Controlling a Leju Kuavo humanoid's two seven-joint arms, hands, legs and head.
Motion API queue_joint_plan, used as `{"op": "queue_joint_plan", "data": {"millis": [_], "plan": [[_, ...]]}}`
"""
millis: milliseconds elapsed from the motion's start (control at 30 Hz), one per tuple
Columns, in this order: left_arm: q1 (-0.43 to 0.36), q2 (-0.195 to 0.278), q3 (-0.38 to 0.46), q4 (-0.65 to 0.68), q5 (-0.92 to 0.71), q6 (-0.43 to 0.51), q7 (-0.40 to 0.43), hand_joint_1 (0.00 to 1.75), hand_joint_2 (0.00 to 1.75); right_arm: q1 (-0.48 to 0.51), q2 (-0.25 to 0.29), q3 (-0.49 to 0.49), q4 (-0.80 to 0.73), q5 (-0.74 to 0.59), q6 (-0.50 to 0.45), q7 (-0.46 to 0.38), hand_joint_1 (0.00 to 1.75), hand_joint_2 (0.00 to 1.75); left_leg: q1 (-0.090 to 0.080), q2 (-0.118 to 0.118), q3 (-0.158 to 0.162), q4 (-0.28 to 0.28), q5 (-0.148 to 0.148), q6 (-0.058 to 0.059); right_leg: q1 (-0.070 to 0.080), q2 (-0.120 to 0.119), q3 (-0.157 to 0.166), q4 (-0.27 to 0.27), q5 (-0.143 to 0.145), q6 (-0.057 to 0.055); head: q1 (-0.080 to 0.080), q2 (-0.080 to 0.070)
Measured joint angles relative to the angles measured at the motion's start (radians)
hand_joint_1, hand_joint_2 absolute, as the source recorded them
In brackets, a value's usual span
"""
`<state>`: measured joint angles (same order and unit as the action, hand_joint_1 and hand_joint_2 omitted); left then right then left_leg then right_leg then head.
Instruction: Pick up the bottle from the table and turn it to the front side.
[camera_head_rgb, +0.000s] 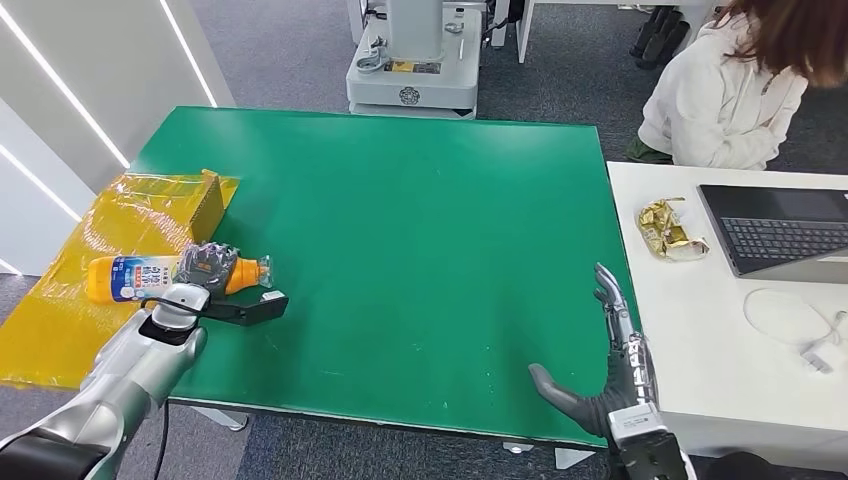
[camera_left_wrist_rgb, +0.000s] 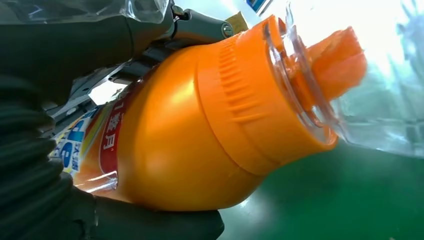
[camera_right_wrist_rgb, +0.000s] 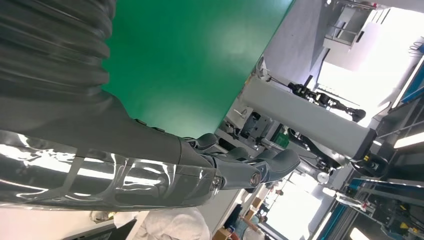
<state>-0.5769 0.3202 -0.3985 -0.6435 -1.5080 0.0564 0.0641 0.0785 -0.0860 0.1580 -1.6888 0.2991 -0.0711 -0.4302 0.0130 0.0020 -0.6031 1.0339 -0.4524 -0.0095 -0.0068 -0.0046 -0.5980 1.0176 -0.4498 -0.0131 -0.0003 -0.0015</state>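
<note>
Left hand wrapped around the orange detergent bottle at the green table's left edge.
Lying on its side over yellow plastic sheet, clear cap toward table centre, fingers closed across the shoulder. Right hand spread flat and holding nothing, at the near right edge.

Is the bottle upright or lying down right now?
Lying on its side: the bottle runs crosswise to the table's left edge, cap end toward mid-table, with the left hand gripping it.
</note>
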Motion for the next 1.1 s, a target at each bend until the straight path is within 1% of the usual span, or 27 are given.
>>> {"op": "queue_joint_plan", "data": {"millis": [33, 233, 367, 500, 667, 867, 967, 1033, 1100], "plan": [[-0.003, -0.002, 0.001, 0.011, 0.0, 0.011, -0.007, 0.0, 1.75, -0.001, 0.0, 0.002, 0.001, 0.0, -0.001, 0.0, 0.0, 1.75, 0.0, 0.0, 0.0, 0.0, 0.0, 0.0, 0.0, 0.0, 0.0, 0.0, 0.0, 0.0, 0.0, 0.0], [-0.007, -0.012, 0.001, 0.052, 0.001, 0.094, -0.056, 0.0, 1.75, -0.006, -0.002, 0.012, 0.002, -0.003, -0.005, 0.007, 0.0, 1.75, 0.0, -0.001, 0.0, 0.0, 0.0, 0.0, 0.0, -0.001, 0.0, 0.0, 0.0, 0.0, 0.0, 0.0], [-0.009, -0.012, 0.011, 0.055, 0.021, 0.134, -0.146, 0.0, 1.75, -0.006, -0.005, 0.012, 0.002, -0.012, 0.0, 0.01, 0.0, 1.75, 0.0, -0.002, 0.0, 0.0, 0.0, 0.0, 0.0, -0.003, 0.001, 0.0, 0.0, 0.0, 0.0, 0.0], [-0.009, -0.013, 0.026, 0.056, 0.056, 0.146, -0.199, 0.0, 1.75, -0.007, -0.005, 0.012, 0.001, -0.015, 0.008, 0.01, 0.0, 1.75, 0.0, -0.002, 0.0, 0.0, 0.0, 0.0, 0.0, -0.003, 0.001, 0.0, 0.0, 0.0, 0.0, 0.0], [0.001, -0.02, 0.048, 0.051, 0.206, 0.174, -0.3, 0.0, 1.75, -0.007, -0.009, 0.012, 0.002, -0.024, 0.021, 0.013, 0.0, 1.75, 0.0, -0.002, 0.0, 0.0, 0.001, 0.0, 0.0, -0.003, 0.001, 0.0, 0.0, 0.0, 0.0, 0.0], [0.037, -0.035, 0.064, 0.014, 0.348, 0.215, -0.346, 0.0, 1.75, -0.014, -0.018, 0.013, 0.014, -0.049, 0.03, 0.01, 0.0, 1.75, 0.0, -0.001, -0.001, 0.0, 0.001, 0.0, 0.0, -0.002, 0.0, 0.0, 0.0, 0.0, 0.0, 0.0], [0.081, -0.054, 0.089, -0.035, 0.483, 0.292, -0.405, 0.0, 1.75, -0.022, -0.02, 0.017, 0.023, -0.062, 0.031, 0.012, 0.0, 1.75, 0.0, -0.001, -0.001, 0.0, 0.001, 0.0, 0.0, -0.002, -0.001, 0.0, 0.0, 0.0, 0.0, 0.0], [0.122, -0.077, 0.112, -0.094, 0.605, 0.363, -0.457, 0.0, 1.75, -0.025, -0.021, 0.021, 0.029, -0.073, 0.033, 0.016, 0.0, 1.75, 0.0, -0.001, -0.002, 0.0, 0.0, 0.0, 0.0, -0.002, -0.001, -0.001, 0.0, 0.0, 0.0, 0.0], [0.155, -0.098, 0.126, -0.154, 0.676, 0.404, -0.481, 0.0, 1.75, -0.028, -0.022, 0.025, 0.034, -0.08, 0.033, 0.018, 0.0, 1.75, 0.0, -0.001, -0.002, 0.0, 0.0, 0.0, 0.0, -0.002, -0.001, -0.001, 0.0, 0.0, 0.0, 0.0]]}}
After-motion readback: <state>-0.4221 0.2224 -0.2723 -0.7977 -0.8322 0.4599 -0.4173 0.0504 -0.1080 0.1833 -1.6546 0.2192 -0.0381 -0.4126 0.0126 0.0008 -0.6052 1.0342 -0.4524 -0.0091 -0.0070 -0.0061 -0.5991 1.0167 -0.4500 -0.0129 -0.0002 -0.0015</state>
